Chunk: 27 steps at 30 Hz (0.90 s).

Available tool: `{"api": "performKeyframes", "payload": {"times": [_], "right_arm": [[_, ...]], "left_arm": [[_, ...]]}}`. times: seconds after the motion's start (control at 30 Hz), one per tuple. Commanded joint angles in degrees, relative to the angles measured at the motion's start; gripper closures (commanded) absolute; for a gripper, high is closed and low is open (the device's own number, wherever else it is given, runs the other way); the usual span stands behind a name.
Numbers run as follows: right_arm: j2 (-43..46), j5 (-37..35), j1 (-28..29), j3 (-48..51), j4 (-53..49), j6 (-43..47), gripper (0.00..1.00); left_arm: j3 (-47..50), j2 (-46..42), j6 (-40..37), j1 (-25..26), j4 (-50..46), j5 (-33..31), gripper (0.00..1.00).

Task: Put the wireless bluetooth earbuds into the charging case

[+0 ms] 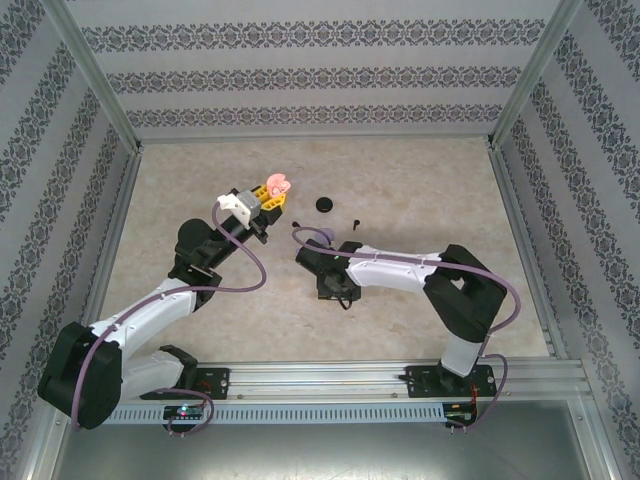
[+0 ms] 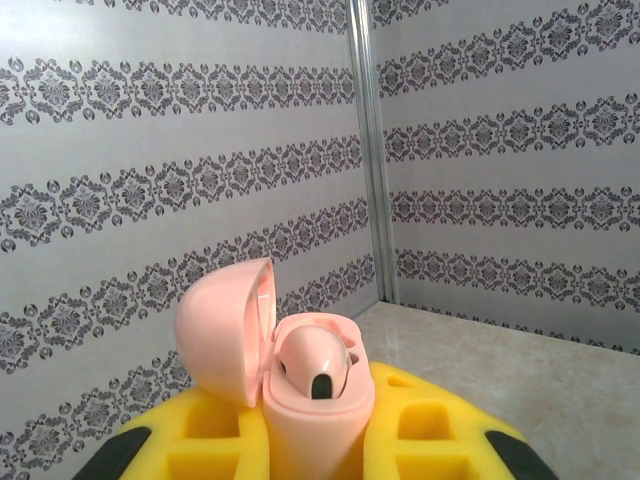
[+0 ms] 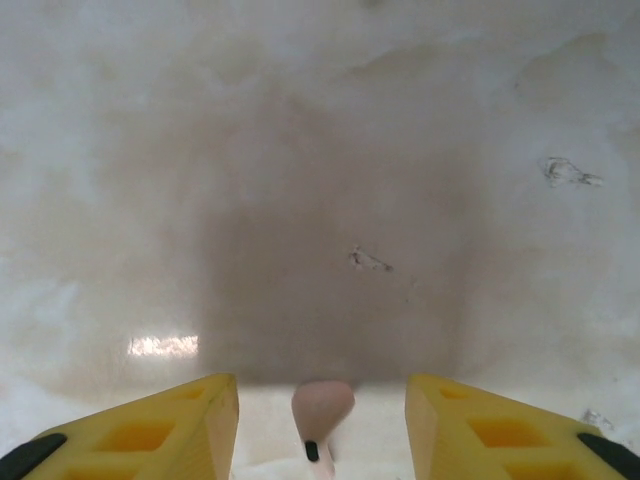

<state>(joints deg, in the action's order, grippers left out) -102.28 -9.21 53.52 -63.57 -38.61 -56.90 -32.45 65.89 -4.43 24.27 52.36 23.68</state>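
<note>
Tabletop point(image 3: 320, 180) under earbud point(image 3: 322, 403); wallpaper point(image 2: 150, 150) behind case point(image 2: 305, 425)

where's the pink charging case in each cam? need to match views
Top external: pink charging case, upper centre-left, in the left gripper.
Left wrist: bottom centre, lid open, one bud seated.
Right wrist: faces the marbled tabletop; a pinkish earbud sits between its fingers.
Shared landmark: that tabletop.

Beige table point(image 1: 420, 300), black disc point(image 1: 324, 204), pinkish earbud point(image 3: 322, 405)
</note>
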Motion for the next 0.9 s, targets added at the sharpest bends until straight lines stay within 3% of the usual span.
{"api": "performKeyframes", "payload": {"times": [0.0,0.33,0.87], "right_arm": [[-1.84,-1.97,0.87,-1.9,-1.65,-1.19,0.55],[-4.24,-1.65,1.15,-2.05,-1.75,-1.55,0.63],[-2.15,-1.35,1.84,2.41,-0.24,-3.44,0.65]], "left_arm": [[0.76,-1.45,0.56,-0.02,3.71,0.0,1.0],[1.16,-1.67,0.47,-0.5,3.74,0.18,1.0],[1.06,-1.89,0.91,-0.63,3.26,0.56,1.0]]}}
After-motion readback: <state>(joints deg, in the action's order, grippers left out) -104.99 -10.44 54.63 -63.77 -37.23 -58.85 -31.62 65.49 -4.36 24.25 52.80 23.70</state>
